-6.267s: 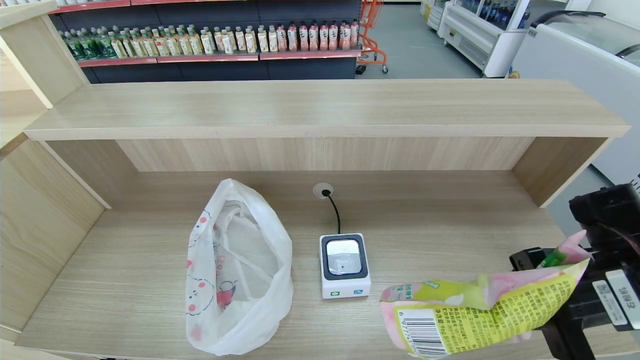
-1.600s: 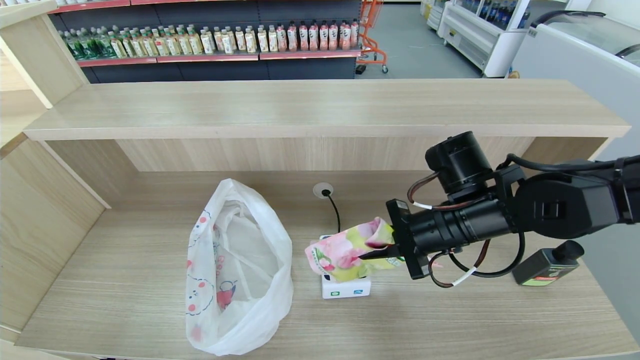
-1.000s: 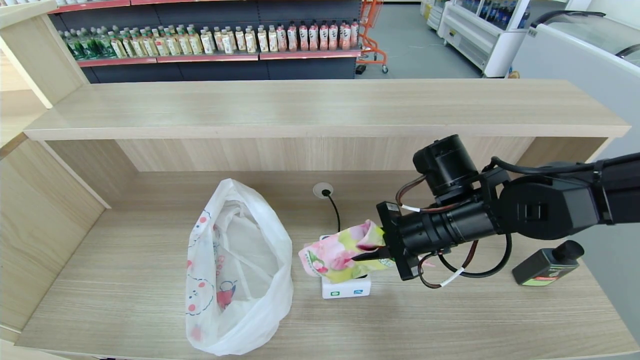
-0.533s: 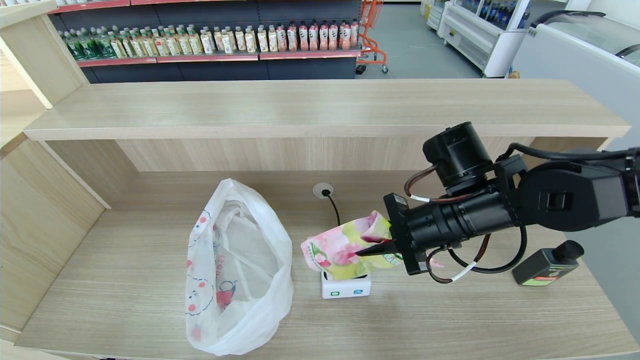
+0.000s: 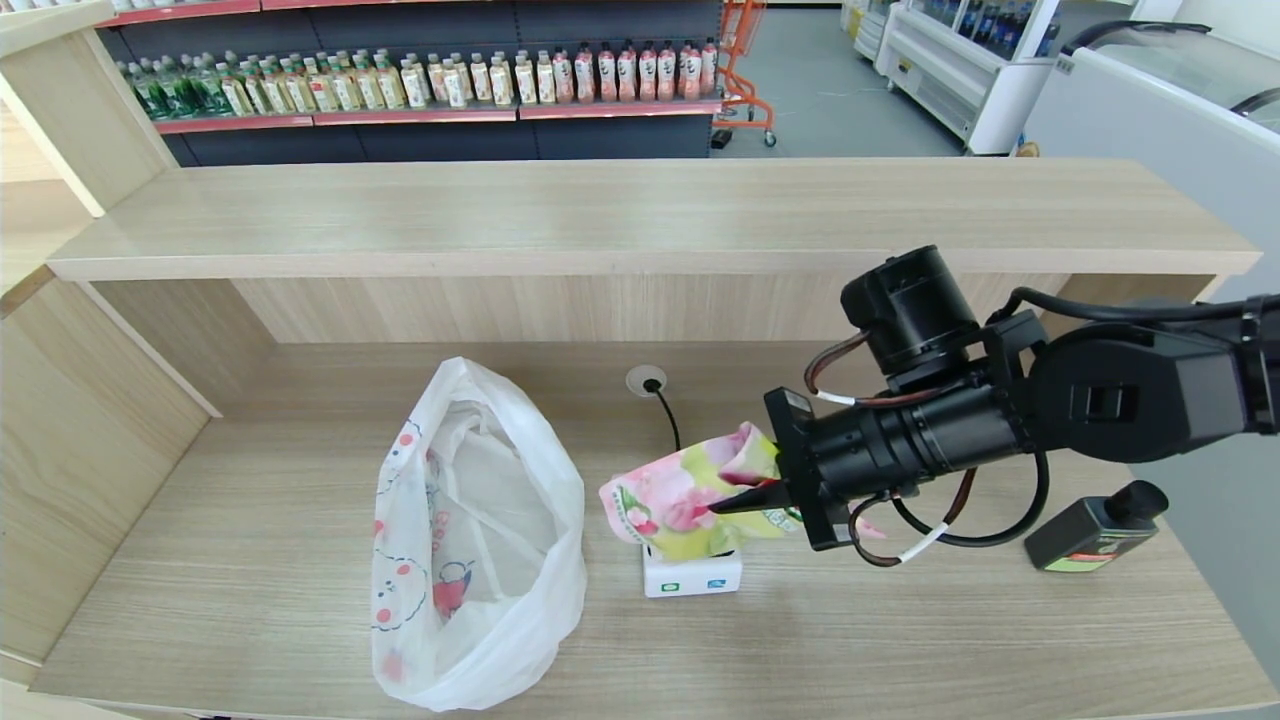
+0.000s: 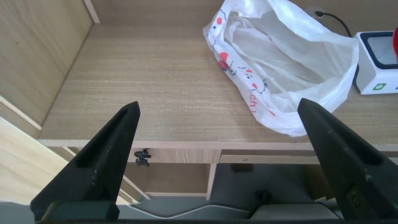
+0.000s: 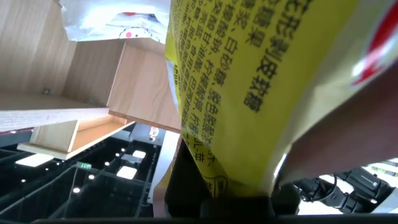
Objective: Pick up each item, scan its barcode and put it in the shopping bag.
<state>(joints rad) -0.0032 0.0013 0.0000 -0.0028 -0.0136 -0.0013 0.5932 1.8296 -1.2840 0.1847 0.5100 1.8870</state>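
My right gripper (image 5: 748, 498) is shut on a pink and yellow snack bag (image 5: 672, 497) and holds it just above the white barcode scanner (image 5: 692, 577), covering the scanner's window. The snack bag's yellow printed back (image 7: 249, 81) faces the right wrist camera. The white shopping bag (image 5: 470, 540) with red cartoon prints lies open on the counter to the left of the scanner. In the left wrist view the shopping bag (image 6: 280, 62) and scanner (image 6: 378, 62) lie ahead of my left gripper (image 6: 227, 146), which stands open and empty off the counter's near edge.
A dark bottle (image 5: 1093, 528) with a black cap lies on the counter's right end. The scanner's black cable (image 5: 668, 415) runs back to a hole in the counter. A raised wooden shelf (image 5: 640, 215) and side walls enclose the counter.
The right arm carried the snack bag from the front right corner to above the scanner. Over the last moments it has hardly moved.
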